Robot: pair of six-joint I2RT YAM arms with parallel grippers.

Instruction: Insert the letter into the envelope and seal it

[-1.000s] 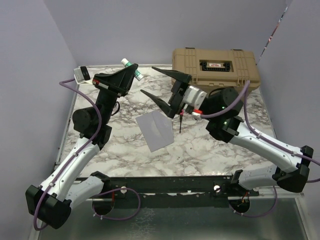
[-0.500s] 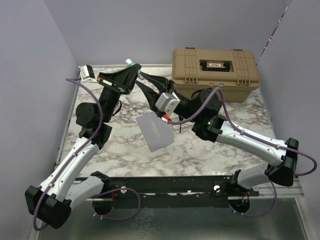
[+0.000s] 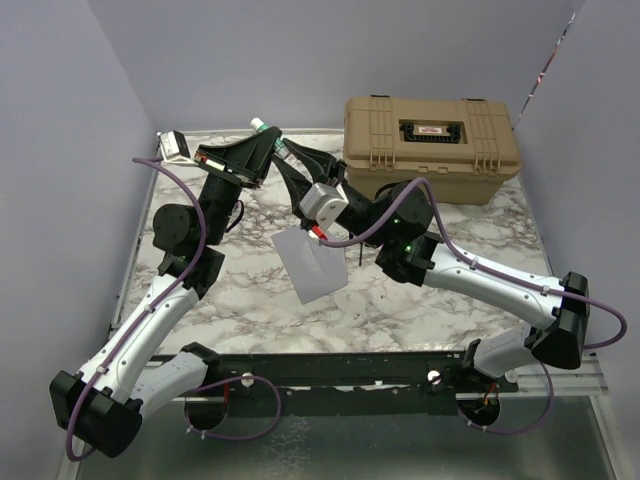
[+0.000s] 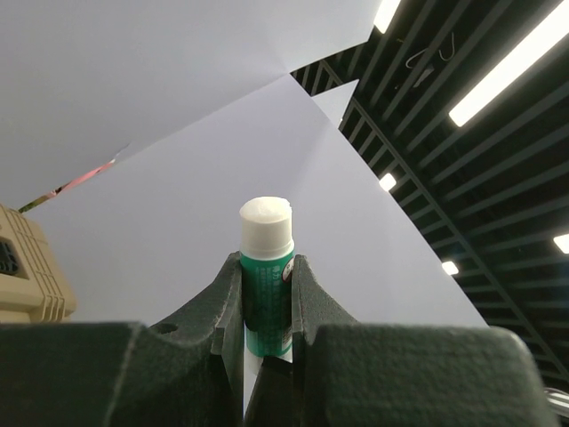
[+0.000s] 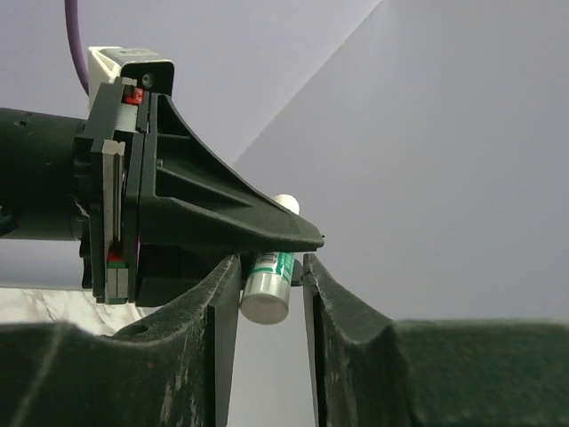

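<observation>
Left tool (image 4: 267, 298) clamps a green glue stick (image 4: 266, 262), white-capped, at upper left. Right tool (image 5: 265, 267) has just swung across to bracket its other end; whether it pinches is unclear. Sealing looks near. Flat grey paper envelope (image 3: 315, 262) lies mid-frame on the marbled bench (image 3: 420, 290); no tan letter shows.

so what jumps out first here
Raised over the back of the marble table, the left pincer clamps a green glue stick while the right pincer brackets one end of it. Nearer, a grey envelope lies flat mid-table.
</observation>
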